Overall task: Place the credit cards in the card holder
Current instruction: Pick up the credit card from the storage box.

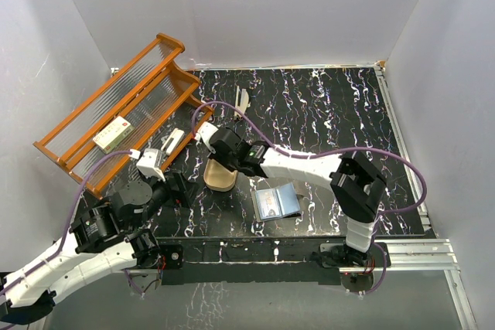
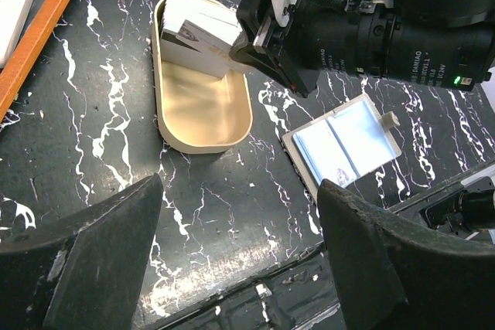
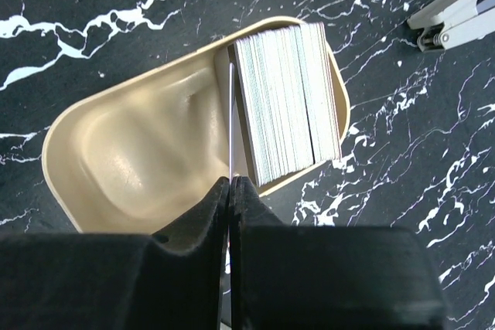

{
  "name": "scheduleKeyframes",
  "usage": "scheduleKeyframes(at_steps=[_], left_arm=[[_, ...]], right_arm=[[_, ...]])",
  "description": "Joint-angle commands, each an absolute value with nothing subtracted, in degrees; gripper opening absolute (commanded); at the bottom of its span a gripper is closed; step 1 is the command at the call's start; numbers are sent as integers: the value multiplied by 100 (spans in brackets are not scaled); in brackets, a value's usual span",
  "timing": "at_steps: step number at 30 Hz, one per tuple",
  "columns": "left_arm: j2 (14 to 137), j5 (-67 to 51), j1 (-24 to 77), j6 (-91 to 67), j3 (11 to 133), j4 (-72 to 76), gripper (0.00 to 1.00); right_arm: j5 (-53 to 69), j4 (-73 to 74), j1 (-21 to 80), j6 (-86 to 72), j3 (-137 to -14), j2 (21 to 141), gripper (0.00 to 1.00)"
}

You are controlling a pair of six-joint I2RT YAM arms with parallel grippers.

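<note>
1. In the overhead view an orange rack [image 1: 116,113] leans at the tabletop's [image 1: 325,113] 10 o'clock corner, with a white box [image 1: 114,134] lying in it.
2. The left gripper [image 2: 236,260] hangs over bare tabletop at 9 o'clock from the tan tray [image 2: 203,110]. Its jaws are spread wide with nothing between them.
3. The tan tray sits left of the tabletop's centre. The credit cards [image 3: 286,102] stand on edge as 1 packed stack at the tray's 12 o'clock end in the left wrist view, their edges showing as fine stripes in the right wrist view.
4. The right gripper [image 3: 230,191] hangs above the tray just beside the stack. Its jaws are pressed together, pinching the edge of a single card [image 3: 230,113] that stands just apart from the stack's 9 o'clock face.
5. The card holder [image 2: 344,141] lies open and flat on the tabletop at 4 o'clock from the tray, apart from it, with 2 shiny bluish sleeves facing up.
</note>
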State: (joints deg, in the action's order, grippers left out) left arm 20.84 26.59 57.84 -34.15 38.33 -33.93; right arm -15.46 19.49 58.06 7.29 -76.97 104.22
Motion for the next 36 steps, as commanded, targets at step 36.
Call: scheduleKeyframes(at_steps=[36], left_arm=[[2628,318,5766,-5510,3534,188,43]], right_arm=[[1248,-1311,5781,-4994,-4257,5273,0]])
